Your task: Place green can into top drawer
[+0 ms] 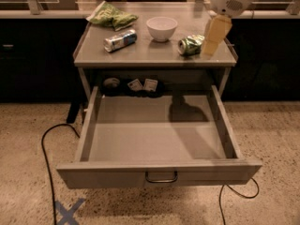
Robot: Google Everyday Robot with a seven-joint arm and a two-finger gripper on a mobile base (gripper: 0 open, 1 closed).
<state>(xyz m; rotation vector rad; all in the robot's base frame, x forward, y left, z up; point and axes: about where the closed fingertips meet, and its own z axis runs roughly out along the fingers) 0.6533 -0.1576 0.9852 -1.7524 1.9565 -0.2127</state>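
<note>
We see the green can [191,45] lying on the grey worktop [150,56], label unreadable. The tool [213,37] hangs just beside it, and it is fully open. The top drawer [112,174] is open over the speckled floor [276,135].

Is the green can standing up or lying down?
Lying down: the green can rests sideways on the tabletop, the pincer just beside it.

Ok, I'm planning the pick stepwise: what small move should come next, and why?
Probably ease the claw left and down onto the green can: it hangs just right of the can, which lies on its side on the tabletop, and the top drawer already stands open.
</note>
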